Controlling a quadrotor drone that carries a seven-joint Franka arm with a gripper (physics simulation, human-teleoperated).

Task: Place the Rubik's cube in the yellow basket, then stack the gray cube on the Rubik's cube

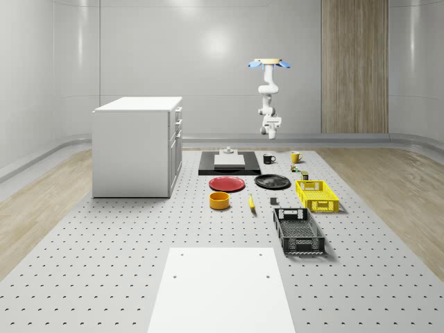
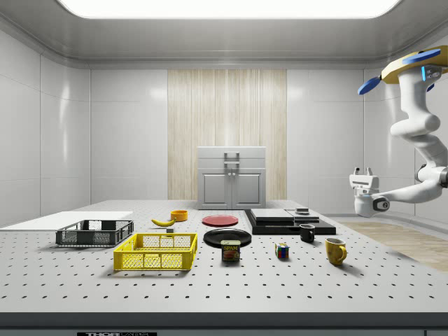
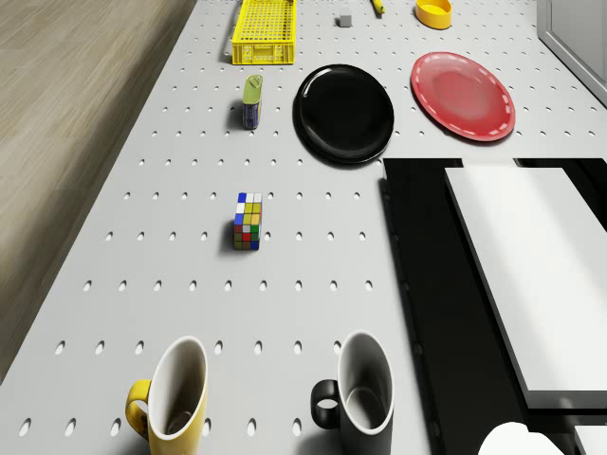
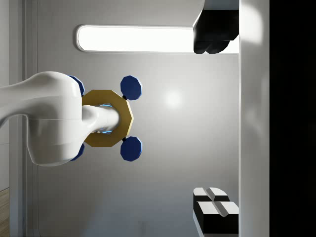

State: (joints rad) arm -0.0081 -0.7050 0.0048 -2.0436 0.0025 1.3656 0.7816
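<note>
Risk lay in the long descent: our arm (image 1: 270, 64) hovered high beyond the Rubik's cube (image 2: 281, 250), claw (image 2: 362, 172) spread and upturned, so we judged a drifting approach could knock the yellow mug (image 2: 335, 250) beside it.

Overall light: bright and even in every view, a clean simulator render with no dim corners.
Source: a long white ceiling light panel (image 2: 227, 7) across the top of the side view; the wrist view shows a glowing oblong ceiling lamp (image 4: 133, 38).
Glare: soft pale hotspots on the glossy grey back wall (image 1: 218, 45) in the whole-scene view, and a round sheen on the wall in the wrist view.
Shadows: short, soft-edged and faint, lying close under the yellow mesh basket (image 2: 157, 253) and the round glossy black plate (image 3: 343, 112).
Reflections: light sheen on the perforated grey table top (image 3: 313, 275).
Focus: uniform from near to far.
</note>
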